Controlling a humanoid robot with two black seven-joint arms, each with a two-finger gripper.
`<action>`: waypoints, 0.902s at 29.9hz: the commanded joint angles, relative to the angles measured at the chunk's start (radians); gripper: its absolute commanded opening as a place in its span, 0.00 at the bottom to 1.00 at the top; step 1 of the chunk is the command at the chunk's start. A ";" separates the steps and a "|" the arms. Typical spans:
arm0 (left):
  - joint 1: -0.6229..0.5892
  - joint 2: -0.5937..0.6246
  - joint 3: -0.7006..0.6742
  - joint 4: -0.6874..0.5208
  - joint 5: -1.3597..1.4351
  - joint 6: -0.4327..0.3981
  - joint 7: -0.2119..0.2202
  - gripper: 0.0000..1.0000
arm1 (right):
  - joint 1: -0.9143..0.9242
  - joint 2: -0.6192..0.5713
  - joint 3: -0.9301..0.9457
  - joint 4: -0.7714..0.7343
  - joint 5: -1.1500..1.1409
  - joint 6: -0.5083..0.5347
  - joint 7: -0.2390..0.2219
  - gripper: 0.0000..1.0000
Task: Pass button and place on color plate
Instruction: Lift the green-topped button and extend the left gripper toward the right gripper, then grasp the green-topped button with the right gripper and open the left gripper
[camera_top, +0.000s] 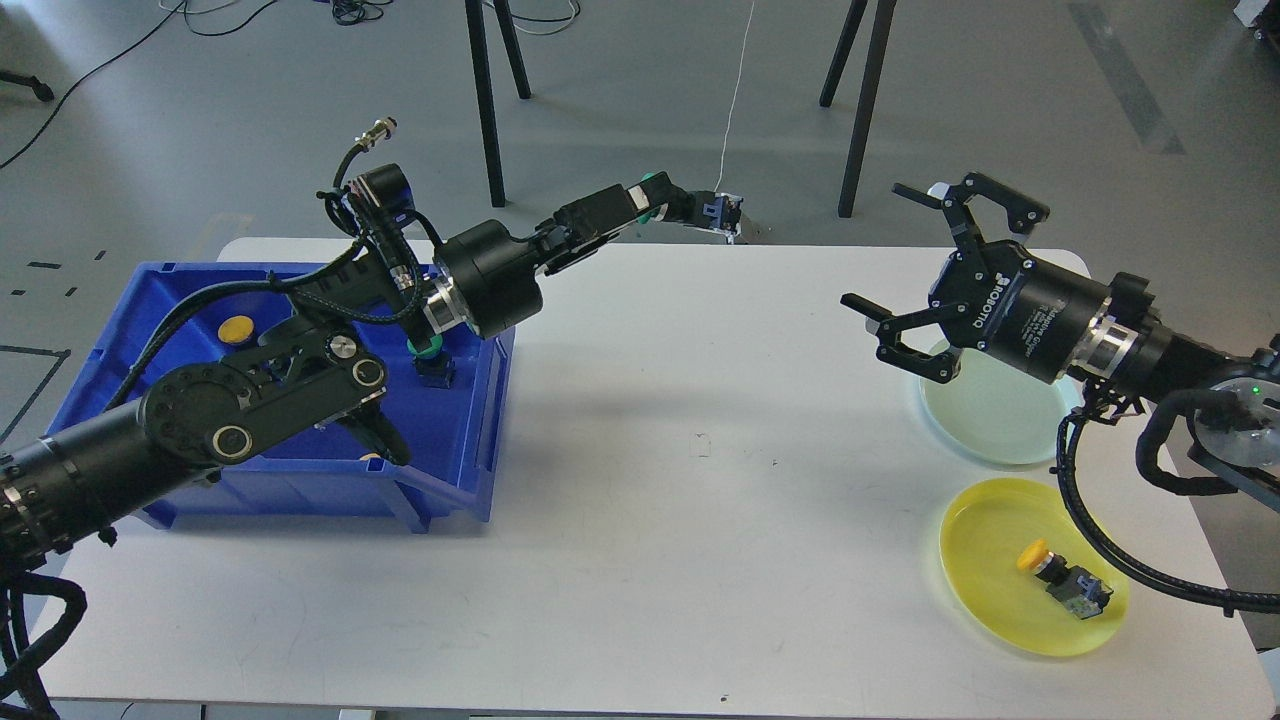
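Observation:
My left gripper (690, 208) reaches out over the table's far edge and is shut on a green-capped button (655, 186) with a dark body. My right gripper (880, 250) is open and empty, held above the table to the right of that button, a clear gap between them. A pale green plate (1000, 425) lies at the right, partly under my right arm. A yellow plate (985, 545) in front of it holds a yellow button (1060, 578).
A blue bin (470, 440) at the left holds a yellow button (237, 327) and a green button (430, 352) partly hidden by my left arm, which crosses over the bin. The white table (700, 500) spans the view. Black stand legs (487, 100) are beyond it.

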 joint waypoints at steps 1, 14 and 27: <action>0.000 0.000 0.002 -0.001 0.010 0.005 0.000 0.15 | 0.027 0.067 -0.015 -0.032 0.000 0.000 -0.001 1.00; 0.002 -0.002 0.004 -0.004 0.036 0.008 0.000 0.15 | 0.155 0.168 -0.139 -0.101 0.020 0.000 -0.004 1.00; 0.000 -0.008 0.014 -0.002 0.054 0.028 0.000 0.16 | 0.188 0.234 -0.142 -0.161 0.022 0.000 0.007 0.97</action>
